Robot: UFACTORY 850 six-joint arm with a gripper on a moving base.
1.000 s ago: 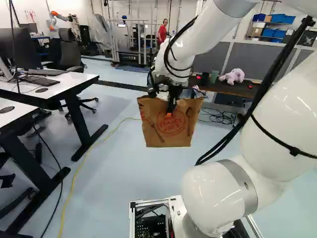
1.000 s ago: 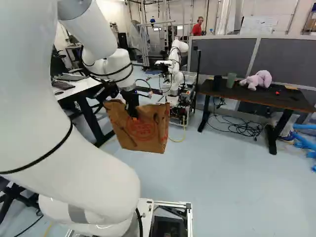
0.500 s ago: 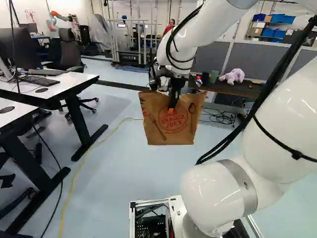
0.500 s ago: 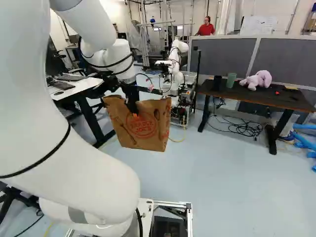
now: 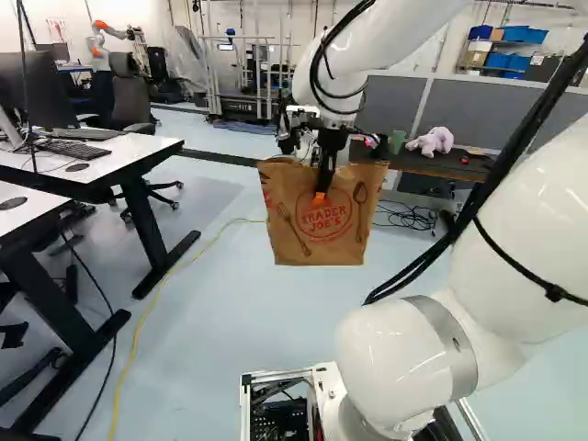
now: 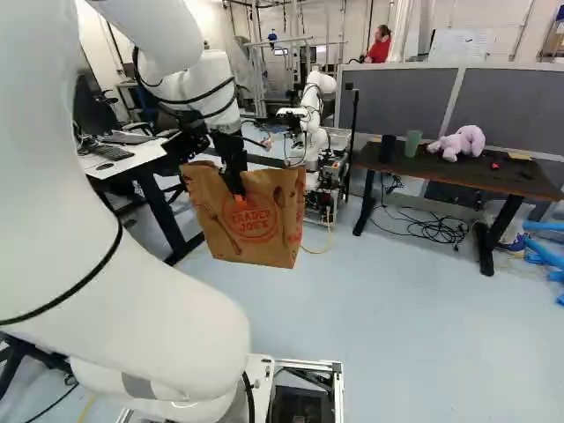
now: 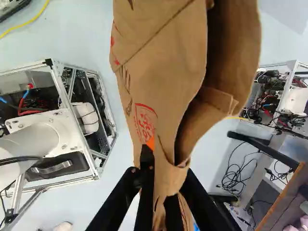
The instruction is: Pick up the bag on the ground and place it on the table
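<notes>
The dark desk (image 6: 476,179) carries a plush (image 6: 463,142) and a green cup (image 6: 412,144); above the pale floor (image 6: 379,326), the hand (image 5: 322,191) pinches the bag (image 5: 320,234) by its rim.

Bag (image 7: 163,62) is partly cut off, wrist vw.

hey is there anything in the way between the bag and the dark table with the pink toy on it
Nothing visible stands directly between the bag and the dark table; another robot stands near its left end in the right base view.
</notes>
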